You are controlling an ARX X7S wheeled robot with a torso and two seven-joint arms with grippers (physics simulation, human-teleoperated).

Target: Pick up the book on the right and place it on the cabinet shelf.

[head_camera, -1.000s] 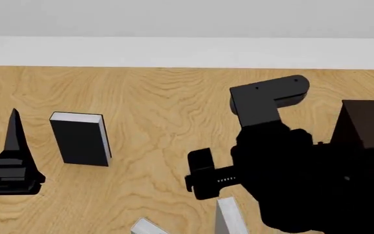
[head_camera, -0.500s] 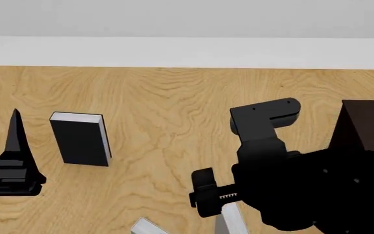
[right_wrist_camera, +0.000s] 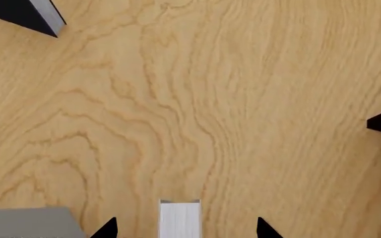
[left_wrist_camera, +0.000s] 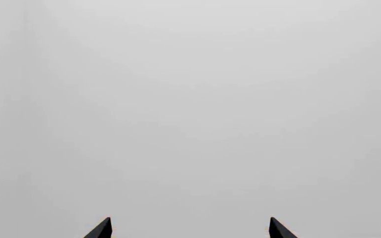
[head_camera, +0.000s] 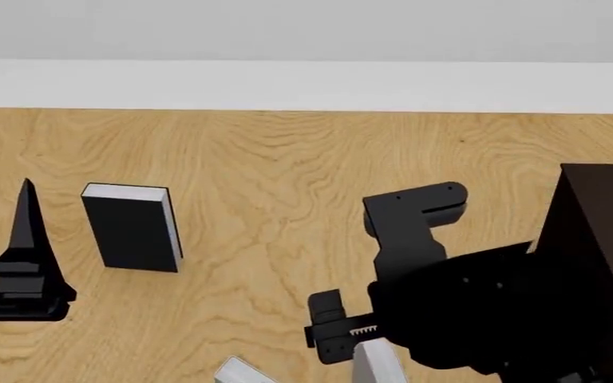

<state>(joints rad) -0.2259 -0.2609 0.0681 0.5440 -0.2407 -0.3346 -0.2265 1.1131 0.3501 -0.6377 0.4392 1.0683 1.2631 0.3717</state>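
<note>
Left tool: at the counter's left edge in the head view, pointing up and away from the surface. In the left wrist view its two dark fingertips stand well apart with only blank grey between them; nothing is held.

Black book: stands upright on the left part of the counter, near the left tool but apart from it. White page edges show along its top and right side. One corner of it also appears in the right wrist view.

Counter: light wood with strong grain, running to a pale wall at its far edge.

Second grey book: at the counter's near edge, left of the task's book and apart from it; only a corner shows in the head view.

The book: pale grey with white edges, at the counter's near edge, right of centre. In the right wrist view its end sits between the right tool's fingertips. Contact cannot be told.

Right tool: low over the near edge, directly above the book. Fingertips stand apart, one on each side of the book, not closed on it.

Cabinet shelf: very dark brown, at the counter's right edge, partly hidden by the right arm.
</note>
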